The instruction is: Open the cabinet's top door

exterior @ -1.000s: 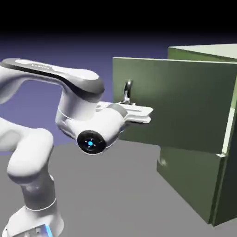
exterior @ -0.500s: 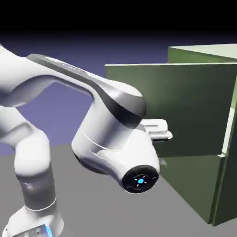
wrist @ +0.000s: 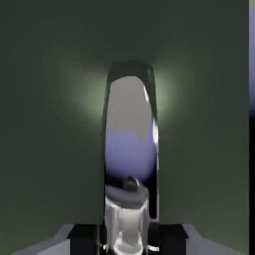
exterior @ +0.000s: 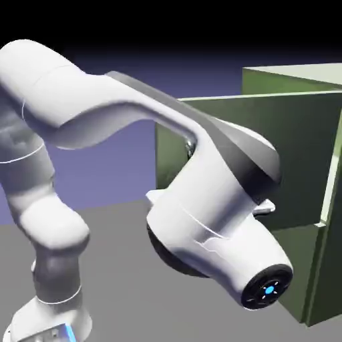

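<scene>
In the lower right of the exterior view, the white robot arm's rounded wrist housing (exterior: 227, 234) with its blue-lit end cap is filling the foreground and hiding the two-finger gripper from that side. In the hand view the gripper (wrist: 128, 239) is sitting at the bottom centre, its jaws closed on the curved grey metal handle (wrist: 130, 149), which is rising shiny and mirror-like up the middle of the frame. Behind it, the flat olive-green top door (exterior: 294, 160) is standing swung out from the boxy olive-green cabinet (exterior: 294, 77) at the right of the exterior view, already well open. The panel is looking rigid and hinged, likely swinging freely on an arc; the polished handle may be slippery, yet it is the only sensible hold. No brand, label or writing is showing anywhere.
</scene>
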You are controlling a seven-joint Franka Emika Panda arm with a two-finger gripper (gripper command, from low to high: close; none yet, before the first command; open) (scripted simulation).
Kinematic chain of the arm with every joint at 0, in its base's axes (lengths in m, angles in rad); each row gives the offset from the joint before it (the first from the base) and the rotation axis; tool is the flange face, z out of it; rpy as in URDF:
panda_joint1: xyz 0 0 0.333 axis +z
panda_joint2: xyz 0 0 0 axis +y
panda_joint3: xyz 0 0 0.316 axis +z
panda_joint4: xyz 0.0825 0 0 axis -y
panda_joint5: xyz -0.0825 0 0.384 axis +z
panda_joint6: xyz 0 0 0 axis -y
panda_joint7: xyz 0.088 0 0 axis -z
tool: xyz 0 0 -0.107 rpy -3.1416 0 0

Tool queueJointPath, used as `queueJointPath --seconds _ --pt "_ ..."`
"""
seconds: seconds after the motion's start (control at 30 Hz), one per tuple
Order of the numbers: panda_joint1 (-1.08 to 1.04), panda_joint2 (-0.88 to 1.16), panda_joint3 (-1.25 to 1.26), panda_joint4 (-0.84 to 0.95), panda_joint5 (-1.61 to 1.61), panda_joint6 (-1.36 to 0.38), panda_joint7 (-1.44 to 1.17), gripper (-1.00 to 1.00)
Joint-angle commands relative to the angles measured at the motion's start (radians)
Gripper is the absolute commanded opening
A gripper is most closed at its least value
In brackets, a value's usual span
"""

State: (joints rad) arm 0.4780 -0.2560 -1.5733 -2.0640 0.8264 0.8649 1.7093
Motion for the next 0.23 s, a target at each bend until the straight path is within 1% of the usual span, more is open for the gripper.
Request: queueJointPath --seconds 0.0,0.2 --pt "0.036 -0.018 -0.028 0.011 -0.011 0.003 0.009 -1.00" --pt "0.253 -0.164 -0.179 0.113 -0.090 0.013 0.088 -1.00"
